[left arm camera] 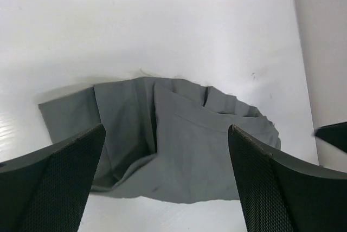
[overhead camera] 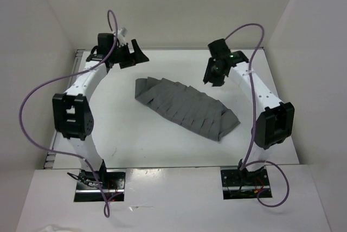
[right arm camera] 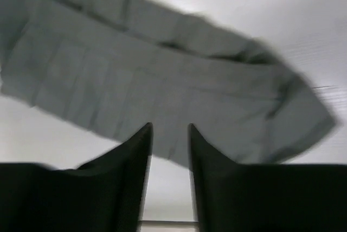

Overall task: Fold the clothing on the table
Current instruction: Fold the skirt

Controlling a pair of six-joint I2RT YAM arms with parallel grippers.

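- The grey skirt [overhead camera: 184, 107] lies at the middle of the worktop [overhead camera: 135, 145] and appears already doubled over; a further fold is judged to be due.
- The left end effector [overhead camera: 132, 57] is spread wide and empty; the right end effector [overhead camera: 214, 75] is narrowly parted and empty.
- Next, one skirt end must be pinched; open room is left along every edge.

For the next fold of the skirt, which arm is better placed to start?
Probably the right. The left gripper is wide open, with one end of the gray pleated skirt framed between its fingers. The right gripper shows only a narrow gap, but it points more steeply down at the skirt.
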